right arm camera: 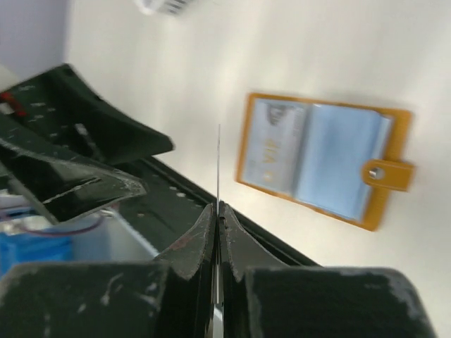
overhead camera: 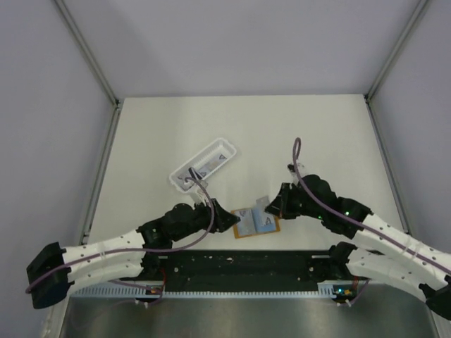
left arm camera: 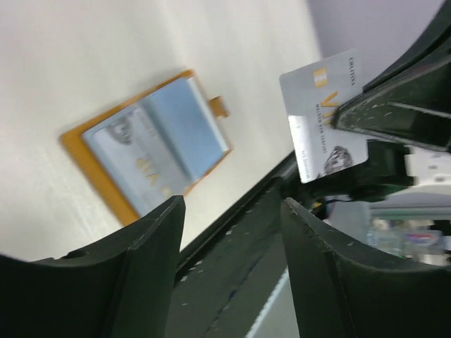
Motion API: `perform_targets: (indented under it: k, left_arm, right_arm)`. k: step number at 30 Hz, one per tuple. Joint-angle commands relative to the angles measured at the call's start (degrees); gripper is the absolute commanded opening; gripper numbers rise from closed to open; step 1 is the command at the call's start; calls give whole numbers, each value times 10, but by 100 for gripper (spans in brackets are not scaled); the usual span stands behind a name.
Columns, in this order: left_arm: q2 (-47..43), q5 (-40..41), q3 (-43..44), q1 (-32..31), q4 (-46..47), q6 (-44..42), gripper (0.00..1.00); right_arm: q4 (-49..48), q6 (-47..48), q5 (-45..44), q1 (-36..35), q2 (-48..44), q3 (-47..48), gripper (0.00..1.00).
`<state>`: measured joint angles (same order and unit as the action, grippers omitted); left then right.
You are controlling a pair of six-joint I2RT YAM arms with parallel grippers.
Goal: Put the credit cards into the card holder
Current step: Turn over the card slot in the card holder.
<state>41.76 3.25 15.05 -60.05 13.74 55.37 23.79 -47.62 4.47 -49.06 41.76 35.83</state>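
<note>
Card holder (overhead camera: pixel 255 224): lies opened flat on the table (overhead camera: pixel 176 120), close to the near edge and about midway along it, pale sleeves facing up.
Left gripper (left arm camera: pixel 232 204): hovers just left of the holder, jaws released, nothing between them.
Right gripper (right arm camera: pixel 218 208): hangs just past the holder's far right corner, jaws clenched on one credit card (left arm camera: pixel 325 116), lifted off the table and edge-on to its own wrist camera.
White tray (overhead camera: pixel 230 149): sits farther back, left of centre, well apart from the holder, with more cards (overhead camera: pixel 204 167) inside; count too small to tell.
Done so far: one gold-lettered card (right arm camera: pixel 276 144) looks already tucked into a sleeve of the holder.
Left to do: by the look of it, slide the held card into a sleeve, then fetch whatever is in the tray; probably early to midway through.
</note>
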Motion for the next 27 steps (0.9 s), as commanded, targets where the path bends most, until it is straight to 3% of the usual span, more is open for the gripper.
perform_targets:
  k: [1,4,9,27]
  left_arm:
    - [69,10,35,-3,-21,-12,58]
    - [106,9,42,-7,8,-21,43]
    - [160,16,79,-9,24,-41,0]
    - [328,-9,158,-16,96,-80,0]
  right_arm:
    - [138,81,-77,5,92,44,0]
    - [138,95,-104,5,142,62,0]
    - [117,104,-119,5,189,67,0]
    - [98,102,-176,5,241,40,0]
